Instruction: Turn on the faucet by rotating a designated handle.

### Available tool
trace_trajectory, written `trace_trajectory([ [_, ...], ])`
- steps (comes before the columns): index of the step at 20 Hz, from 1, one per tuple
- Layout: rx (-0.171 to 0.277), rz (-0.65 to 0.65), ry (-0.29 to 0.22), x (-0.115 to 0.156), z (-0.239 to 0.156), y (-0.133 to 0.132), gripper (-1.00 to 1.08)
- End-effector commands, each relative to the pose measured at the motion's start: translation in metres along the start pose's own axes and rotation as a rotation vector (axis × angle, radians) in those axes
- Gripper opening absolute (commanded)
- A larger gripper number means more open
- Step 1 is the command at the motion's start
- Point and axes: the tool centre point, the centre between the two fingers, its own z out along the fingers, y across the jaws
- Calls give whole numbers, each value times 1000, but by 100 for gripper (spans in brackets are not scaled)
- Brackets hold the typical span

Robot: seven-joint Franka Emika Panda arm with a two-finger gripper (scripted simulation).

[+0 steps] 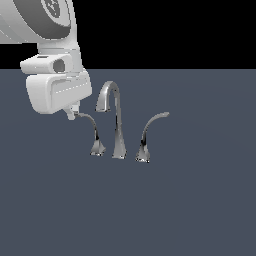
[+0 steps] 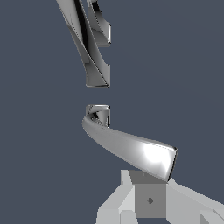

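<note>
The chrome faucet has a tall gooseneck spout point(image 1: 116, 117) in the middle and two curved levers. The handle point(image 1: 91, 129) stands at the exterior view's left of the spout, and its pointed tip arcs leftward. My gripper point(image 1: 73, 114) hangs right at that tip, with its fingers together and nothing between them. In the wrist view the handle point(image 2: 131, 148) sweeps from its small base toward my gripper point(image 2: 149, 192), and its broad tip lies just against the fingertips. The spout's base point(image 2: 97, 72) shows beyond the handle.
The mirror-image lever point(image 1: 149, 132) arcs toward the exterior view's right of the spout, and its base point(image 2: 101, 30) shows far off in the wrist view. The set stands on a flat dark grey-blue surface point(image 1: 200, 200). The arm's white wrist point(image 1: 55, 85) is above the handle's tip.
</note>
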Motion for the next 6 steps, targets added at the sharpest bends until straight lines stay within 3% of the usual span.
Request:
trace_trajectory([
  [1, -5, 17, 1, 19, 0, 3, -100],
  [6, -7, 20, 1, 35, -1, 11, -100],
])
